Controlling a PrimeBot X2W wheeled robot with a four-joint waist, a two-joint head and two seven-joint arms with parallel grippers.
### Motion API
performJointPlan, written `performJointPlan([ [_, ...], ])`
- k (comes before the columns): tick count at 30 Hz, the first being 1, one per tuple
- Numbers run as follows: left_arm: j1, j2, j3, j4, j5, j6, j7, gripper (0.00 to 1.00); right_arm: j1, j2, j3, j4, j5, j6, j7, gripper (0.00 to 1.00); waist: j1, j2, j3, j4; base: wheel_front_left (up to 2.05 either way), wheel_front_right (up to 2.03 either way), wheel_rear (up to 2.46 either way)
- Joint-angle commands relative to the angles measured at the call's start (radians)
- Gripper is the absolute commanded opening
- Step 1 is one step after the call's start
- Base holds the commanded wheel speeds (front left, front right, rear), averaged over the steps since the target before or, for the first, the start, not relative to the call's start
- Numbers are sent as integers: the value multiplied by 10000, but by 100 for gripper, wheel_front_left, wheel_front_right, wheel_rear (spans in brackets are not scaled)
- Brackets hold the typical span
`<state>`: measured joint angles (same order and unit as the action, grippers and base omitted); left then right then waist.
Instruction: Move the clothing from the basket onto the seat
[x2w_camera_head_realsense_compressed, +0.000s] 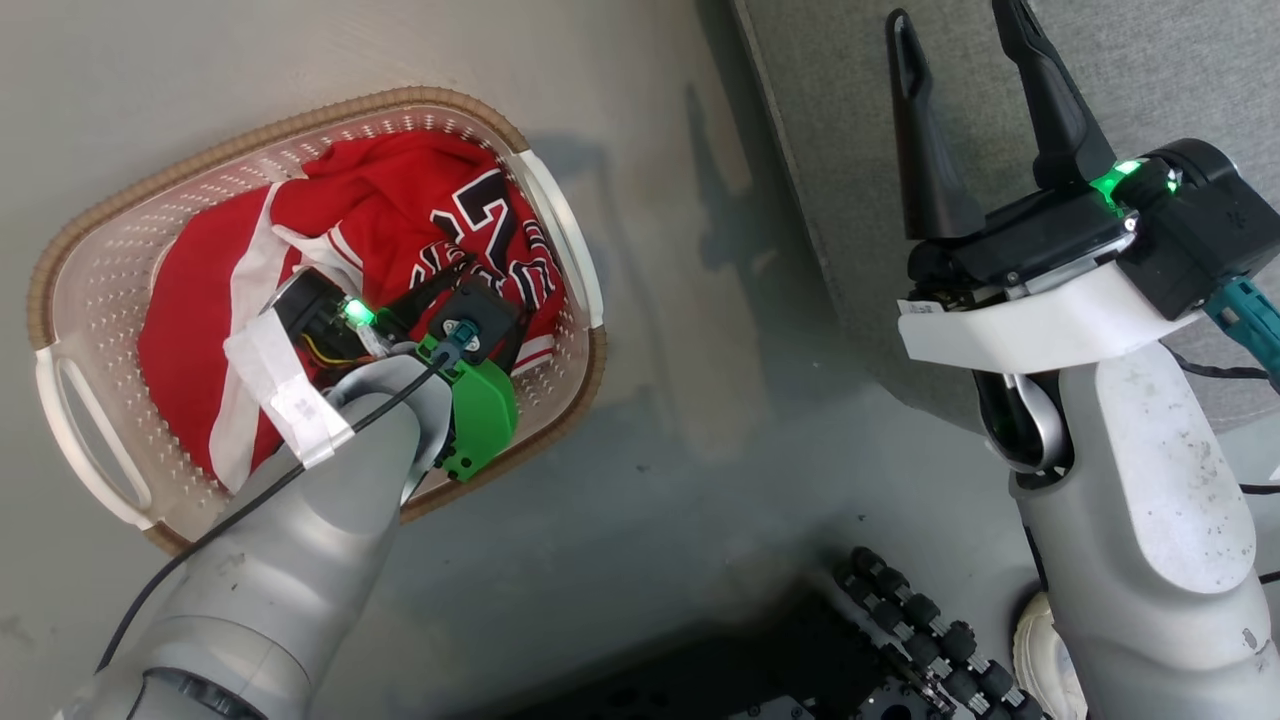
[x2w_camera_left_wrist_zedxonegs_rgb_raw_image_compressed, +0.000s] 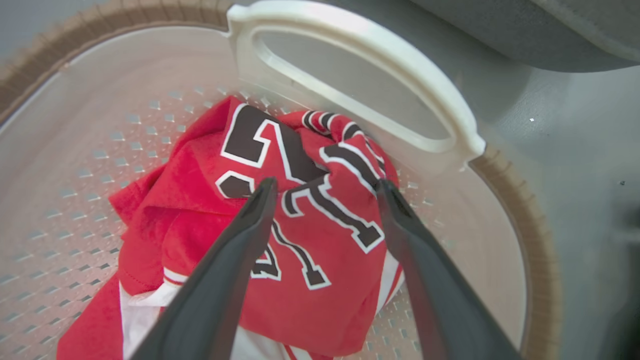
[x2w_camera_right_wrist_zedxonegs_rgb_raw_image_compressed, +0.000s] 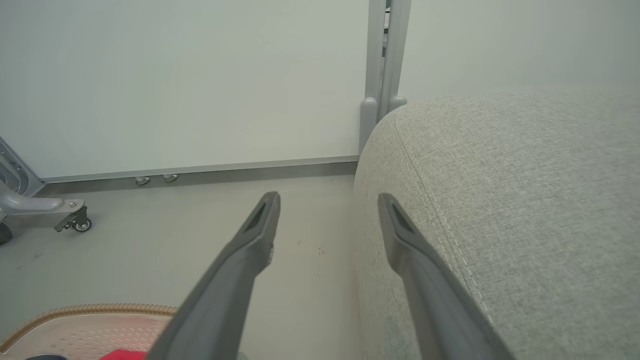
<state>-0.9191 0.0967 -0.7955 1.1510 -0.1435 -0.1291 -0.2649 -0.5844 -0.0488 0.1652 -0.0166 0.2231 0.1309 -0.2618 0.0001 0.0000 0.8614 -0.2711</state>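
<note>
The clothing (x2w_camera_head_realsense_compressed: 380, 210) is a crumpled red heap with white trim and black-and-white lettering, lying in the cream perforated basket (x2w_camera_head_realsense_compressed: 100, 220) on the floor. My left arm reaches down into the basket. In the left wrist view my left gripper (x2w_camera_left_wrist_zedxonegs_rgb_raw_image_compressed: 326, 184) is open, its fingers straddling the lettered fold of the clothing (x2w_camera_left_wrist_zedxonegs_rgb_raw_image_compressed: 200, 210) below the white handle (x2w_camera_left_wrist_zedxonegs_rgb_raw_image_compressed: 360, 65); nothing is pinched. My right gripper (x2w_camera_head_realsense_compressed: 952, 15) is open and empty, held above the near edge of the grey seat (x2w_camera_head_realsense_compressed: 1150, 80). The right wrist view has its fingertips (x2w_camera_right_wrist_zedxonegs_rgb_raw_image_compressed: 385, 200) beside the seat's rounded corner (x2w_camera_right_wrist_zedxonegs_rgb_raw_image_compressed: 525, 200).
The basket rim (x2w_camera_right_wrist_zedxonegs_rgb_raw_image_compressed: 75, 320) and a scrap of red (x2w_camera_right_wrist_zedxonegs_rgb_raw_image_compressed: 125, 355) lie low in the right wrist view. A caster-footed frame leg (x2w_camera_right_wrist_zedxonegs_rgb_raw_image_compressed: 75, 222) and a grey post (x2w_camera_right_wrist_zedxonegs_rgb_raw_image_compressed: 382, 75) stand by the wall. My base's black rollers (x2w_camera_head_realsense_compressed: 930, 640) sit below.
</note>
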Motion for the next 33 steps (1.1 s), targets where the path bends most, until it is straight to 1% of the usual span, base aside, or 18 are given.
performJointPlan([
  [1, -279, 111, -130, 146, -122, -20, 6, 100, -117, -30, -4, -70, 89, -3, -49, 100, -1, 0, 205, -81, 0, 0, 0],
  [7, -808, 115, -802, 751, -153, -21, 15, 100, -100, -28, 11, -205, 104, -3, -49, 100, -1, 0, 557, -176, 0, 0, 0],
  [14, -1333, -37, -1651, 1099, -390, -19, 407, 100, -106, -30, -10, -335, -38, -3, -49, 100, -1, 0, 867, -94, 0, 0, 0],
  [15, -1348, -67, -1749, 1137, -510, -19, 539, 93, -114, -27, -8, -336, -59, -3, -49, 100, -1, 0, 884, -67, 0, 0, 0],
  [16, -1393, -70, -1851, 1166, -565, -19, 631, 39, -114, -28, 9, -334, -68, -3, -49, 100, -1, 0, 892, -46, 0, 0, 0],
  [17, -1459, -86, -2012, 1177, -584, -19, 666, 0, -116, -28, 31, -337, -52, -3, -49, 100, -1, 0, 894, -26, 0, 0, 0],
  [26, -1663, -296, -2613, 1132, -1282, -20, 323, 0, -150, -30, 58, -280, -138, -3, -49, 100, -1, 0, 663, 163, 0, 0, 0],
  [33, -1432, -395, -2898, 883, -1834, -20, 57, 0, 27, -30, 38, -124, -269, -3, -49, 100, -1, 0, 63, 445, 0, 0, 0],
])
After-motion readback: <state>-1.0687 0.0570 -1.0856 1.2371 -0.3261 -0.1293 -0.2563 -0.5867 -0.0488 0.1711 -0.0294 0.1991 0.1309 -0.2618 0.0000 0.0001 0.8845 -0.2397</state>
